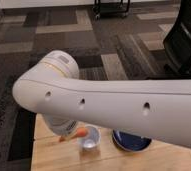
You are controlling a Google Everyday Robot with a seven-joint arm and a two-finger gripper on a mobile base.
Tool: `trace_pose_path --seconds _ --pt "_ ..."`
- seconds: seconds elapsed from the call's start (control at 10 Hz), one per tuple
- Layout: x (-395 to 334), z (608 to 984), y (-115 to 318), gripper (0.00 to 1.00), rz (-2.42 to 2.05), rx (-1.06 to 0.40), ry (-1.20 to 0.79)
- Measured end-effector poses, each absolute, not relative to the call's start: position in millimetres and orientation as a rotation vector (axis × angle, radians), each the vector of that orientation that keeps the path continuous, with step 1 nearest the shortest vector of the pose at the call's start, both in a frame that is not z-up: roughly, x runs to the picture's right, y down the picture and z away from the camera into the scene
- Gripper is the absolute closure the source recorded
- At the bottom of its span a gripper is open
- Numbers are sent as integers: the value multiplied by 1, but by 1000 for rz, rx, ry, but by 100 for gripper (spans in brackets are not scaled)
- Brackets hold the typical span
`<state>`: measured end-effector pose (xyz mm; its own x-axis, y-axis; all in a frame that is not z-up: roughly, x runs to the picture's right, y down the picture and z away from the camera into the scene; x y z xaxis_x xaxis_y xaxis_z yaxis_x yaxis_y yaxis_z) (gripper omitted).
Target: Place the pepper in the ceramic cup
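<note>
Looking down past our own arm [119, 107], we see a light wooden table [49, 157] standing on a carpet [64, 30] of grey, brown and dark patches. A black wheeled stand [110, 7] sits at the far edge of the room, and a dark chair [186, 42] occupies the right side.

We count one pepper, one cup and one bowl. Our wide white arm crosses the whole view from the right and bends down at the left, hiding much of the table. Our gripper [69, 134] lies at the lower end of that bend, well above the tabletop and mostly covered by the arm; we cannot tell whether it is parted or closed.

One orange pepper [79, 133] shows right at the gripper's end, in our view by the left rim of the ceramic cup [90, 140], and its left end shows to the left of the fingers. Whether it touches the rim we cannot tell. One white cup stands upright on the wood, its pale inside visible. One dark blue bowl [131, 142] sits just to the right of the cup, partly under the arm
</note>
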<state>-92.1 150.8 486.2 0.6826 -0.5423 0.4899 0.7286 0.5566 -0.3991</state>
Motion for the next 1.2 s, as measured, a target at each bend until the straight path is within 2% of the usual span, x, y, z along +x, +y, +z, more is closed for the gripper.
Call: trace_pose_path --seconds 0.8,1.1,1.2 --pt "-68 553 164 100 -706 -667 -411" --pt "-64 567 165 100 -702 -669 -427" --pt "-64 567 165 91 -703 -670 -427"
